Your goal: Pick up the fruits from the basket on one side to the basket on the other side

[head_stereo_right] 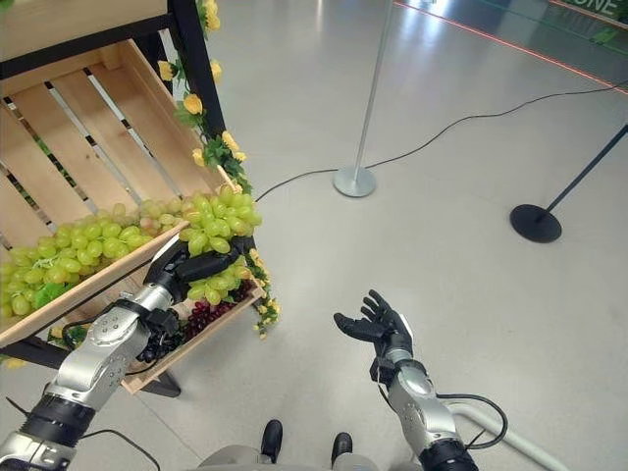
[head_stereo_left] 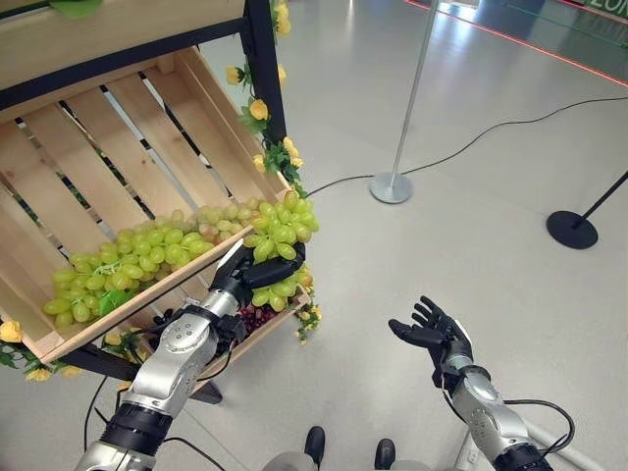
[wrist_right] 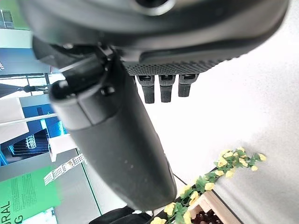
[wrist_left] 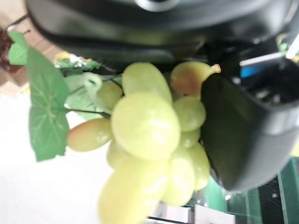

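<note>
Left hand (head_stereo_left: 257, 277) clenched round bunch of pale green grapes (head_stereo_left: 278, 257) at slatted wooden crate's (head_stereo_left: 118, 137) right corner; right hand (head_stereo_left: 433, 335) released, palm inward, well apart rightward.

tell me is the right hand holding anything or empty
Empty and open: the right hand hangs over bare floor with fingers spread, nothing in it. The green grape bunch is in the left hand.
</note>
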{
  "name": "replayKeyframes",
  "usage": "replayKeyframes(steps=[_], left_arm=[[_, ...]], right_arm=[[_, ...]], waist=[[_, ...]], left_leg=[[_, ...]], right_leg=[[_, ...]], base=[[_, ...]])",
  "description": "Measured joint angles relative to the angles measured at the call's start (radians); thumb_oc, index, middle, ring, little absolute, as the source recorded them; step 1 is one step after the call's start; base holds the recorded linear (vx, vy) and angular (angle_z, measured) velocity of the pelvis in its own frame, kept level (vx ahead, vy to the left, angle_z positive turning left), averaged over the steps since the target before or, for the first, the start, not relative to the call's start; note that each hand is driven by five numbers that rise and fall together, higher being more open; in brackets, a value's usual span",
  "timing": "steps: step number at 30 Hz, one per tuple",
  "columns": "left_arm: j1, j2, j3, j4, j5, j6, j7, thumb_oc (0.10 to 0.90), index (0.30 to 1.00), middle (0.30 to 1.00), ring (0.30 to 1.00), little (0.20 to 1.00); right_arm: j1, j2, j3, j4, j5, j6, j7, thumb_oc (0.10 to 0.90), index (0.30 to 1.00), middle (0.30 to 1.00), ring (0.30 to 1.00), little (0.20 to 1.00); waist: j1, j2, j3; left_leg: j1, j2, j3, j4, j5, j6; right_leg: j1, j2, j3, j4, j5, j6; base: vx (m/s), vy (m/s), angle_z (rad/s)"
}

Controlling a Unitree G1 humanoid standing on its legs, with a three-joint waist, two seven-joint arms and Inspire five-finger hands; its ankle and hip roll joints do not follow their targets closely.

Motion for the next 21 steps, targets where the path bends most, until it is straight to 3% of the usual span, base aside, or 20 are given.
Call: replayKeyframes(steps=[9, 13, 21], left_arm=[[-0.023, 0.028, 0.054, -0.122, -0.214, 0.049, -0.059, 0.4, 0.3, 0.3, 0.3, 0.3], [-0.09, 0.029, 0.087, -0.128, -0.248, 0.059, -0.081, 0.4, 0.3, 0.3, 0.3, 0.3], [-0.092, 0.027, 0.124, -0.198, -0.331, 0.098, -0.116, 0.4, 0.3, 0.3, 0.3, 0.3]], right_arm=[[-0.011, 0.03, 0.004, 0.067, 0.002, -0.001, -0.025, 0.8, 0.9, 0.9, 0.9, 0.9], [-0.019, 0.037, 0.005, 0.094, 0.009, -0.001, -0.03, 0.8, 0.9, 0.9, 0.9, 0.9], [-0.018, 0.04, 0.005, 0.113, 0.01, -0.002, -0.056, 0.8, 0.9, 0.9, 0.9, 0.9]], waist=[[0.034, 0.004, -0.002], [0.049, 0.013, -0.007], [0.056, 0.027, -0.016]], left_leg=[[-0.009, 0.006, -0.016, 0.007, 0.006, -0.005], [-0.014, 0.005, -0.029, 0.007, 0.008, -0.007], [-0.015, 0.006, -0.039, 0.007, 0.008, -0.012]], right_leg=[[-0.001, 0.007, -0.016, 0.0, -0.004, -0.007], [0.0, 0.007, -0.031, 0.0, -0.006, -0.008], [0.004, 0.009, -0.036, 0.0, -0.006, -0.009]], base=[[-0.01, -0.032, 0.08], [0.0, -0.045, 0.09], [0.01, -0.051, 0.03]])
